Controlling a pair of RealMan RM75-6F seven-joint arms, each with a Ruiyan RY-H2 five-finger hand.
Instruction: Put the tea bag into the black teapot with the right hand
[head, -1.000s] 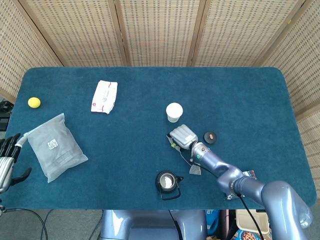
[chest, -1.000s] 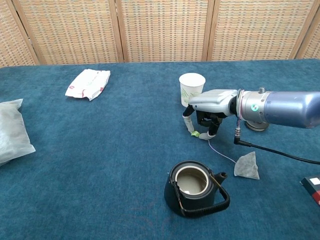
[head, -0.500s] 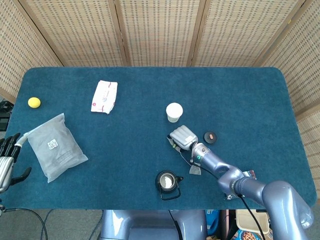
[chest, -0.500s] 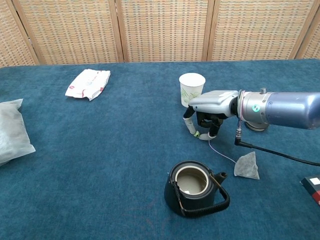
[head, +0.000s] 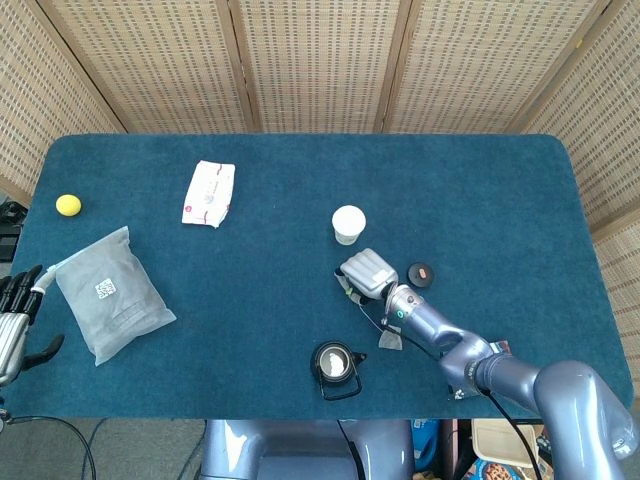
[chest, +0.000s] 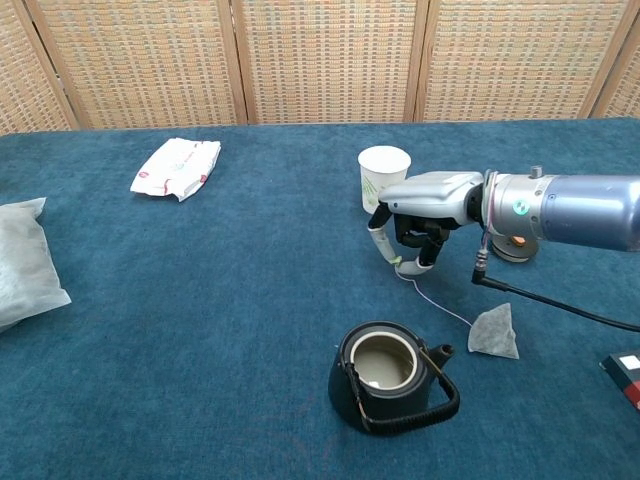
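Pinching the tea bag's (chest: 495, 332) tag, the right hand (chest: 420, 215) hovers near the black teapot (chest: 385, 375); no readable writing.

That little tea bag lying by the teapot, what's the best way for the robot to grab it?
Probably by its paper tag, from above, as the right hand does now. The tea bag lies limp on the cloth, hard to pinch, while its string lets it hang free and be lowered into the black teapot, whose mouth is open.

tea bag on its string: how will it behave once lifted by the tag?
Likely very light and limp: the tea bag is a thin pouch on a slack string. It will probably dangle and swing below the right hand, making the teapot opening harder to hit.
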